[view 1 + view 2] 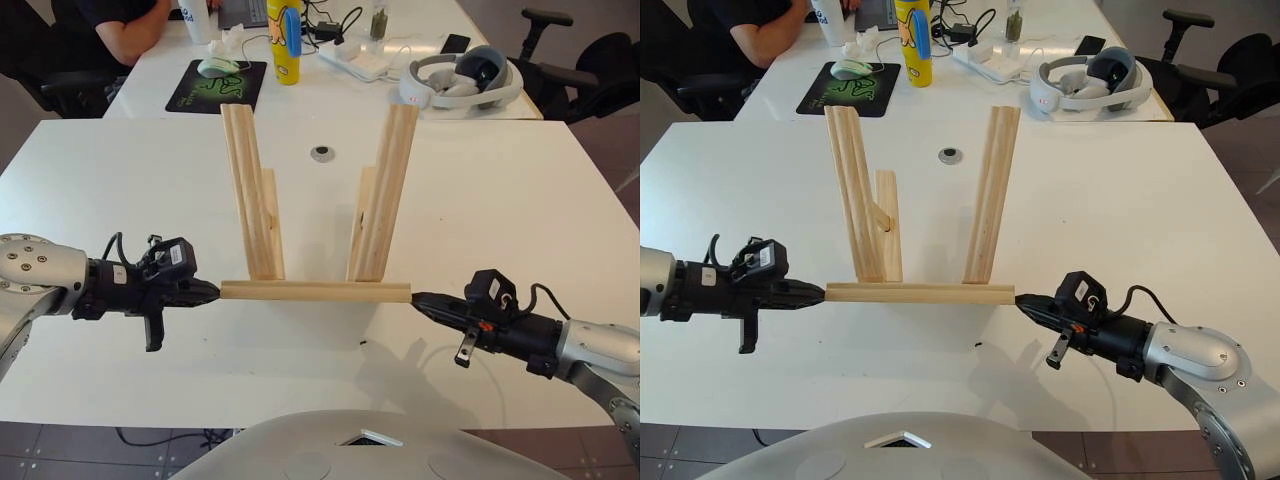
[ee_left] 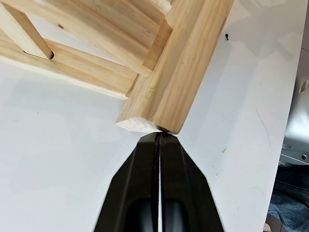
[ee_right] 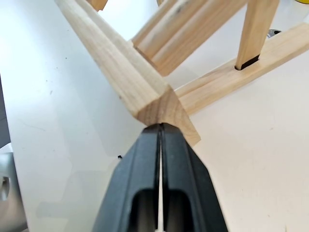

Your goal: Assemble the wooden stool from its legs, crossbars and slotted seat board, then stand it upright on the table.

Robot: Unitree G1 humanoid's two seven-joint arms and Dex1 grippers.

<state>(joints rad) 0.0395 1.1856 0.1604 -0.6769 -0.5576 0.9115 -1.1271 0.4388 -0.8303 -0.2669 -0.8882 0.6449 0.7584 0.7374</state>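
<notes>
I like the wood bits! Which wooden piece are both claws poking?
The crosswise wooden bar nearest the robot: the left claw and right claw meet its two ends. The long left leg and right leg are untouched.

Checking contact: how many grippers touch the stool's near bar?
2: left gripper at the left end of the near bar, right gripper at its right end.

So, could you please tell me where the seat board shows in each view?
Left eye: seat board low centre, level between left gripper and right gripper.
Right eye: low, left of centre.
Left wrist: its end at the gripper's tip.
Right wrist: its other end at that gripper's tip.
Shared landmark: the legs joining it.
</notes>
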